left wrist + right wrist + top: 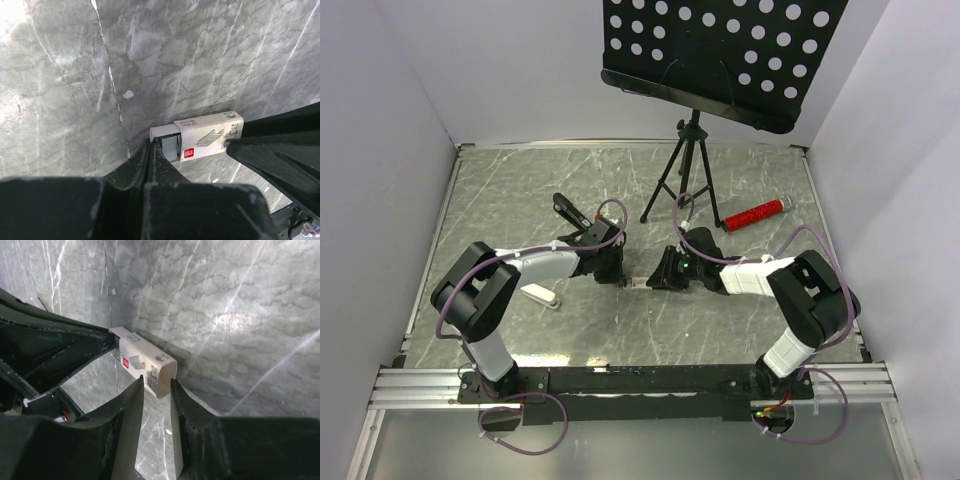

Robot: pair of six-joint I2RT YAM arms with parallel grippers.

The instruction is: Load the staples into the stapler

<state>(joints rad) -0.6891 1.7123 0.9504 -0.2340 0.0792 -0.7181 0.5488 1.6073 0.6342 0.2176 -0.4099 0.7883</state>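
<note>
Left gripper (151,145) pressed shut, tips touching the open drawer end of the box (210,131), grey staples (171,148) showing in that end just beside the tips; right gripper (156,385) part spread astride the box's opposite end, actual pinch not discernible.

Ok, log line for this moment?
small tan-and-white cardboard box: on grey marbled table, drawer part open | left gripper: shut, tips at drawer | right gripper: jaws apart at box's other end, grip unclear

Arms (552,266) blk/wht w/ purple cables (563,425) (jaws all blk).
</note>
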